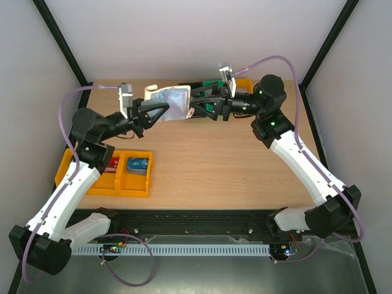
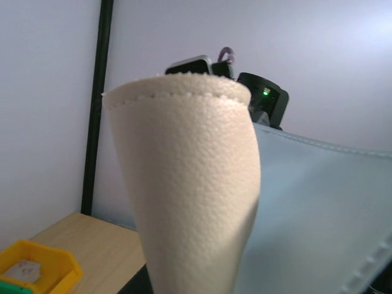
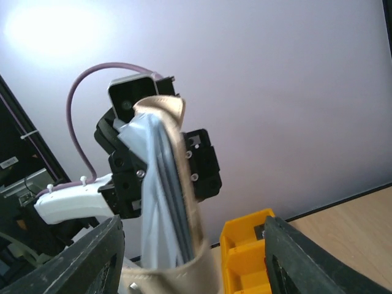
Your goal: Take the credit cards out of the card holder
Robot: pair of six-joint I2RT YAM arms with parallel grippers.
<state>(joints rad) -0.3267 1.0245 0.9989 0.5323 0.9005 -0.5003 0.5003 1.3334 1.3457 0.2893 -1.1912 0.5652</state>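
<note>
My left gripper (image 1: 160,110) is shut on the card holder (image 1: 169,101) and holds it up above the table's back edge. In the left wrist view its cream outside (image 2: 190,184) fills the middle of the frame and hides my own fingers, with the blue-grey inside (image 2: 318,208) to the right. My right gripper (image 3: 191,223) stands open, one finger on each side of the holder's near end without touching it. A thin dark grey card edge (image 3: 176,202) shows inside the holder's pocket. A red card (image 1: 114,163) lies in a yellow bin.
The yellow bin (image 1: 92,185) sits at the table's front left, with a blue card (image 1: 138,164) in its right compartment. A second yellow bin (image 1: 245,84) and a green object (image 1: 211,84) stand at the back, just behind my right gripper.
</note>
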